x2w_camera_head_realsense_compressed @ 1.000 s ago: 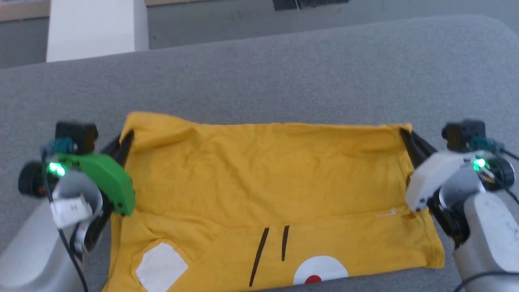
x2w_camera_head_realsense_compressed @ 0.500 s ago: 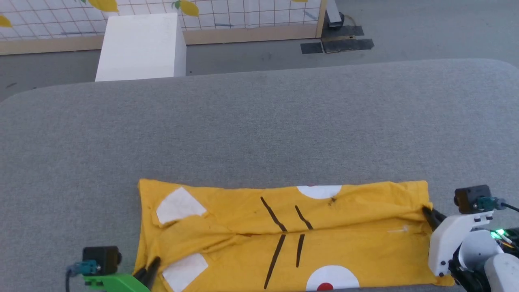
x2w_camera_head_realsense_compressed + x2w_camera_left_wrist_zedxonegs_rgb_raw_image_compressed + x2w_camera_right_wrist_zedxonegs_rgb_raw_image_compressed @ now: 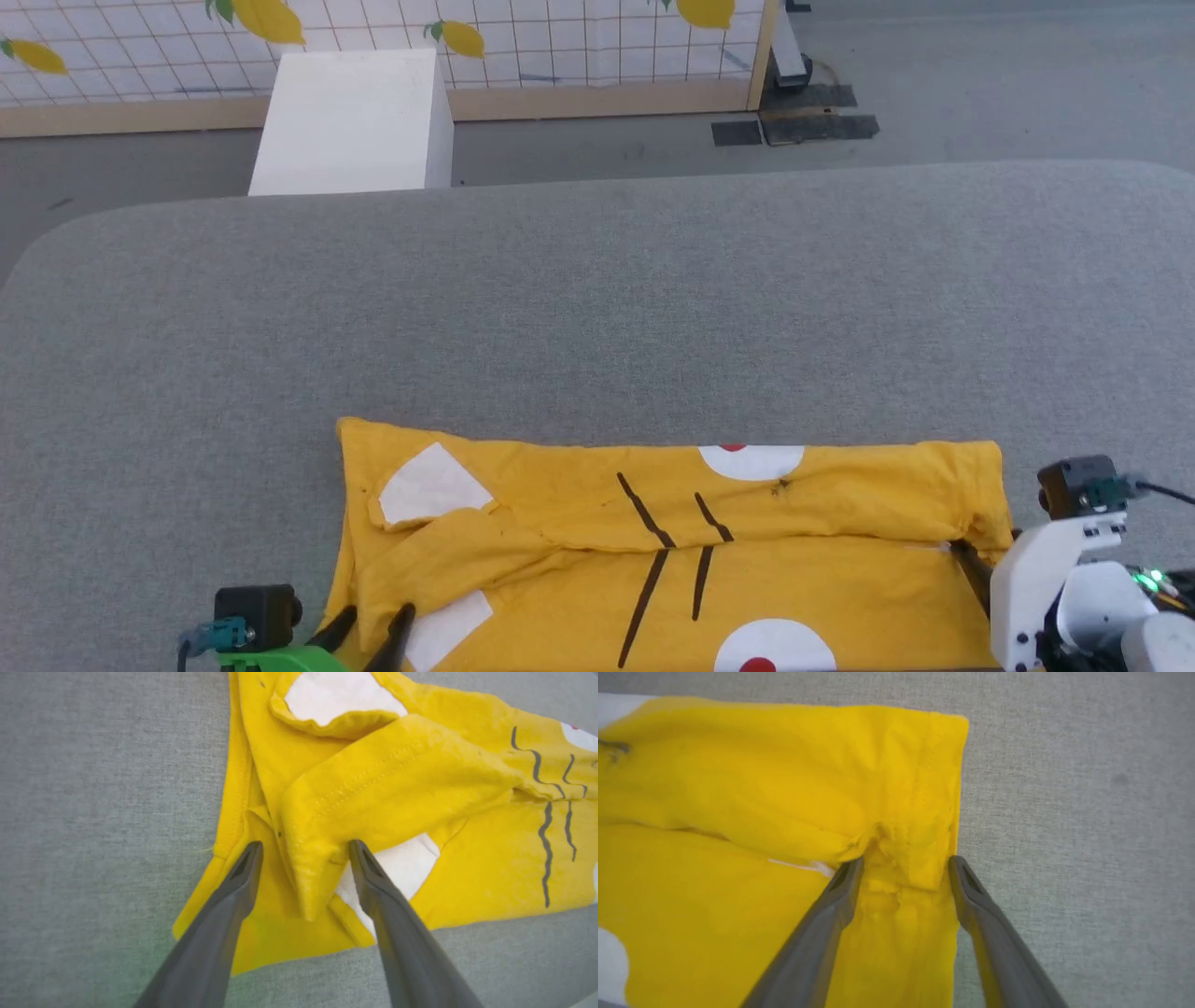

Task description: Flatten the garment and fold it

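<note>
Now both jaws sprung apart, garment (image 3: pixel 840 579) let go, folded over.

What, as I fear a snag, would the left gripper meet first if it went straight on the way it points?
Likely the shirt: its raised fold lies right ahead, between the fingers of the open left gripper; how high the gripper is above the cloth is unclear.

The left hand (image 3: pixel 378 616) sits low at the near edge of the tabletop, left of its middle, with the green wrist shell (image 3: pixel 271 658) just showing. Its two dark fingers (image 3: pixel 219 924) are spread wide and point away from the robot. The right hand (image 3: pixel 904 862) is at the near edge toward the right side, the white wrist housing (image 3: pixel 1027 579) behind it, its fingers parted the same way and angled down.
</note>
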You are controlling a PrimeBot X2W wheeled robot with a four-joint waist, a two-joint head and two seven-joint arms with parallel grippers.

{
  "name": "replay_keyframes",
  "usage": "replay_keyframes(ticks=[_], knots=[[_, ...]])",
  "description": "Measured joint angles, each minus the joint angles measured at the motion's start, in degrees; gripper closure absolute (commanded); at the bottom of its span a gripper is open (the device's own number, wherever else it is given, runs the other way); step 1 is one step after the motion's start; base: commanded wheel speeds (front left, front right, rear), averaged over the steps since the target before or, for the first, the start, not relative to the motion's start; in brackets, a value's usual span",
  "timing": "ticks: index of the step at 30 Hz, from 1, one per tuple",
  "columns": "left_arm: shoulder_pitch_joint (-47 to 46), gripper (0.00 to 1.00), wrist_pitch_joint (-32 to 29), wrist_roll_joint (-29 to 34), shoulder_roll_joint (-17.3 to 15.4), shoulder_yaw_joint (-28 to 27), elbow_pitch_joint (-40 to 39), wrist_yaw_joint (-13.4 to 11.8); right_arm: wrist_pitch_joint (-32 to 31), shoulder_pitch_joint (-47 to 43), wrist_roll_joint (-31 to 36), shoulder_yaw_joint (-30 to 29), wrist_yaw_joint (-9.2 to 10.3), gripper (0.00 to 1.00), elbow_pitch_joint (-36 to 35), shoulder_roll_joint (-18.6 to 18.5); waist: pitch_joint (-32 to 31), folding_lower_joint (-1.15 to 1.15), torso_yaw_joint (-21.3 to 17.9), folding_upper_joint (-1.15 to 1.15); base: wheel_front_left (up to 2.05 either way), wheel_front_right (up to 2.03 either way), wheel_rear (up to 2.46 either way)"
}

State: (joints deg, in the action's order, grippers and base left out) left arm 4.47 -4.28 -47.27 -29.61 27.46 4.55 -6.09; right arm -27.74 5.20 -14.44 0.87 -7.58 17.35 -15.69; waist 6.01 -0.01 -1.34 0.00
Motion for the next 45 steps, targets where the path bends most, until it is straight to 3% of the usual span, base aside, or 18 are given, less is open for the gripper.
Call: replay_keyframes(ticks=[2,10,17,22,27,30,31,37,38,39,40,41,42,45], knots=[[0.0,0.0,1.7,0.5,0.6,-0.2,0.0,0.0,0.0,-1.8,-0.3,-1.1,0.0,0.0,-1.5,0.6,-0.5,0.0,0.2,0.0,0.0,0.0,0.0],[-2.2,0.0,16.1,7.4,3.4,-3.8,1.5,-4.8,7.3,-10.1,0.4,-8.1,0.0,0.0,-12.2,6.5,-3.1,0.0,1.6,0.0,0.0,0.0,0.0],[-7.0,0.0,18.8,14.4,7.0,-7.9,2.7,-5.8,15.6,-10.0,2.0,-13.4,0.0,0.0,-13.1,11.3,-4.2,0.0,1.9,0.0,0.0,0.0,0.0],[-9.9,0.0,19.0,20.9,11.0,-13.1,1.9,-2.9,18.4,-7.3,1.7,-17.6,0.0,0.0,-9.4,12.7,-4.0,0.0,1.9,0.0,0.0,0.0,0.0],[-11.0,0.0,19.0,24.9,15.4,-17.8,2.9,0.1,17.1,-3.5,-0.5,-20.7,0.0,0.0,-1.2,12.7,-4.0,0.0,2.0,0.0,0.0,0.0,0.0],[-12.1,0.0,19.0,27.2,17.2,-19.7,4.1,1.4,13.5,-1.7,0.6,-20.7,0.0,0.0,3.0,12.7,-4.0,0.0,2.1,0.0,0.0,0.0,0.0],[-13.0,0.0,19.0,28.8,18.8,-21.5,5.3,2.2,9.0,-0.1,2.9,-20.7,0.0,0.0,6.4,12.8,-3.9,0.0,2.1,0.0,0.0,0.0,0.0],[-13.7,0.0,19.0,31.4,20.7,-23.4,7.5,4.4,0.1,2.7,4.9,-19.5,0.01,0.0,9.5,12.1,-3.7,0.0,1.8,0.0,0.0,0.0,0.0],[-13.7,0.0,19.0,31.6,20.9,-23.7,7.9,4.8,-1.3,3.1,4.8,-19.2,0.02,0.1,9.5,11.9,-3.6,0.0,1.8,0.0,0.0,0.0,0.0],[-13.7,0.0,19.0,31.7,21.2,-24.0,8.2,5.1,-2.4,3.4,4.8,-18.7,0.03,0.51,9.4,11.6,-3.6,0.0,1.8,0.0,0.0,0.0,0.0],[-13.7,0.0,19.0,31.7,21.3,-24.3,8.6,5.5,-2.9,3.4,4.7,-18.4,0.03,0.56,9.2,11.5,-3.5,0.0,1.7,0.0,0.0,0.0,0.0],[-13.7,0.0,19.0,31.9,21.6,-24.6,8.8,5.8,-3.3,3.4,4.7,-17.9,0.03,0.86,8.8,11.5,-3.5,0.0,1.7,0.0,0.0,0.0,0.0],[-13.7,0.0,19.0,32.2,21.8,-24.9,9.0,6.1,-3.6,3.4,4.7,-17.3,0.03,0.99,8.3,11.5,-3.4,0.0,1.7,0.0,0.0,0.0,0.0],[-13.7,0.0,19.0,32.3,22.4,-25.5,9.6,6.7,-5.4,3.4,4.8,-16.0,0.02,1.0,7.2,11.9,-3.3,0.0,1.8,0.0,0.0,0.0,0.0]])
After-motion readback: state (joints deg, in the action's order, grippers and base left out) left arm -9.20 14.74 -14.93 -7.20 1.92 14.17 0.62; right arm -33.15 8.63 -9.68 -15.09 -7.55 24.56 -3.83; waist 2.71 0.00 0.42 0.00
